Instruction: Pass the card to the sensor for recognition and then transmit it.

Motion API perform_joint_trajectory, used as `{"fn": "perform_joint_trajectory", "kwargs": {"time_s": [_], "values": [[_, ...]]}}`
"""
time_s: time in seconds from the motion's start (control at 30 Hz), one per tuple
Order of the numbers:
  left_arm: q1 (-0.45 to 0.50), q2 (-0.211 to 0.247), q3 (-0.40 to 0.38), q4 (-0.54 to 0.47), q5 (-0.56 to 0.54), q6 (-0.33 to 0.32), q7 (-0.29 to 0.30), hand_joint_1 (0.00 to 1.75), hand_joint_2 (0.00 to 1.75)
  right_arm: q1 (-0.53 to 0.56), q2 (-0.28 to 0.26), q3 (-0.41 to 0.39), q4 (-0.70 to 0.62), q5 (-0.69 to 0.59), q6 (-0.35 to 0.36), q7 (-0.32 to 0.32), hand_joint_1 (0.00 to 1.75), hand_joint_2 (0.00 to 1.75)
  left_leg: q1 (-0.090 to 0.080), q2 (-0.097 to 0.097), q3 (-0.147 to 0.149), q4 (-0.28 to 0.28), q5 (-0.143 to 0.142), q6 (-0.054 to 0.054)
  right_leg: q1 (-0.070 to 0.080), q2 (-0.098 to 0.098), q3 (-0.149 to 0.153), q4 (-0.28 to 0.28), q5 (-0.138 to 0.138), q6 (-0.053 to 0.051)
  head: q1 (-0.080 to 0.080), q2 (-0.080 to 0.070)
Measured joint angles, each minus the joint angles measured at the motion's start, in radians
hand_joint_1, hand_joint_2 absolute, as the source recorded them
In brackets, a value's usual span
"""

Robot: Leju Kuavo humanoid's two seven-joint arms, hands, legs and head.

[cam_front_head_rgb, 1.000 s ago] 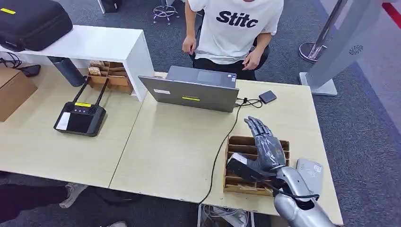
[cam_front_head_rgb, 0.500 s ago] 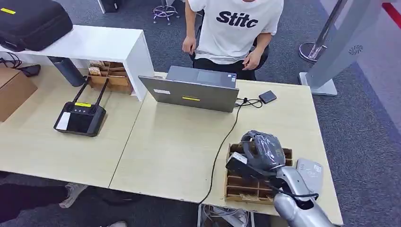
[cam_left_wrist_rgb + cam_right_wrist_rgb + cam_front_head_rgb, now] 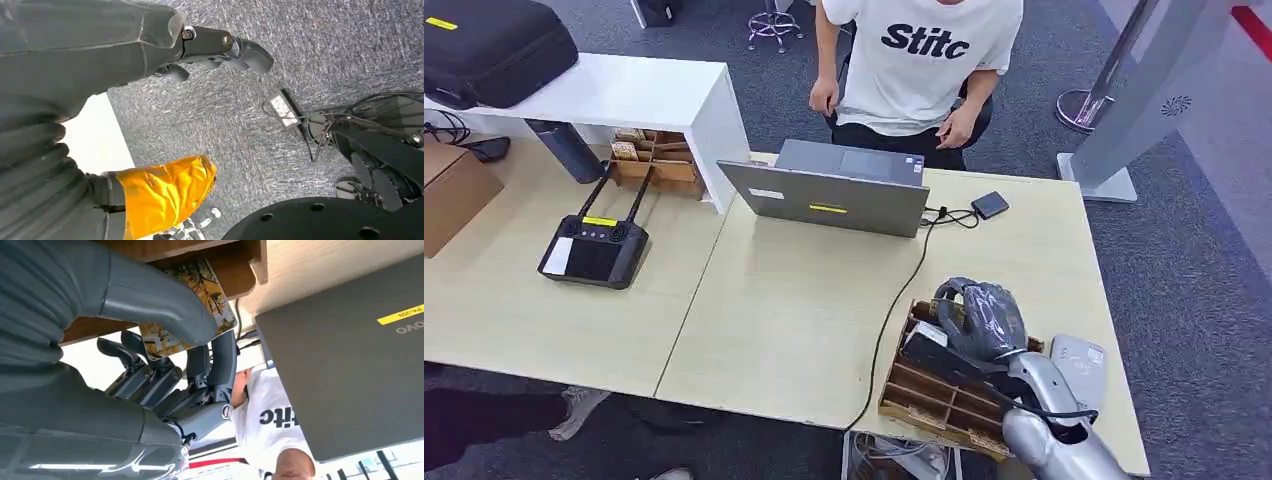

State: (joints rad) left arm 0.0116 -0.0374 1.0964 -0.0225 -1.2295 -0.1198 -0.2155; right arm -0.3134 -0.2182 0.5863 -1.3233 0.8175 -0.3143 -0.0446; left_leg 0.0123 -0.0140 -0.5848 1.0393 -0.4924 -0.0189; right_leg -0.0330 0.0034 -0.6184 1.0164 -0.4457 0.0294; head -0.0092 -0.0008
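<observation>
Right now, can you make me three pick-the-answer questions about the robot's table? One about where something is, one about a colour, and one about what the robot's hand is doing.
1. Where is the wooden card box?
A. Under the white shelf
B. At the near right of the table, under the right hand
C. On the laptop

2. What colour is the strip on the back of the laptop?
A. Yellow
B. Red
C. Blue

3. What is the right hand doing?
A. Resting flat on the laptop
B. Hanging by the floor
C. Pinching a card at the box

Answers: 1 B, the head view shows the box by the table's near right edge, below the hand. 2 A, a yellow strip sits mid-lid. 3 C, the right wrist view shows thumb and fingers closed on a card with a picture of leaves on it.
</observation>
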Motion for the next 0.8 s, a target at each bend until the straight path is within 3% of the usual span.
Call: {"fn": "perform_joint_trajectory", "kwargs": {"time_s": [0.8], "values": [[0.0, 0.0, -0.004, 0.0, 0.0, -0.007, -0.006, 0.0, 1.75, 0.0, 0.0, -0.002, -0.004, -0.001, -0.002, 0.001, 1.75, 1.75, 0.0, 0.0, 0.0, 0.0, 0.0, 0.0, 0.0, 0.0, 0.0, 0.0, 0.0, 0.0, 0.0, 0.0]]}}
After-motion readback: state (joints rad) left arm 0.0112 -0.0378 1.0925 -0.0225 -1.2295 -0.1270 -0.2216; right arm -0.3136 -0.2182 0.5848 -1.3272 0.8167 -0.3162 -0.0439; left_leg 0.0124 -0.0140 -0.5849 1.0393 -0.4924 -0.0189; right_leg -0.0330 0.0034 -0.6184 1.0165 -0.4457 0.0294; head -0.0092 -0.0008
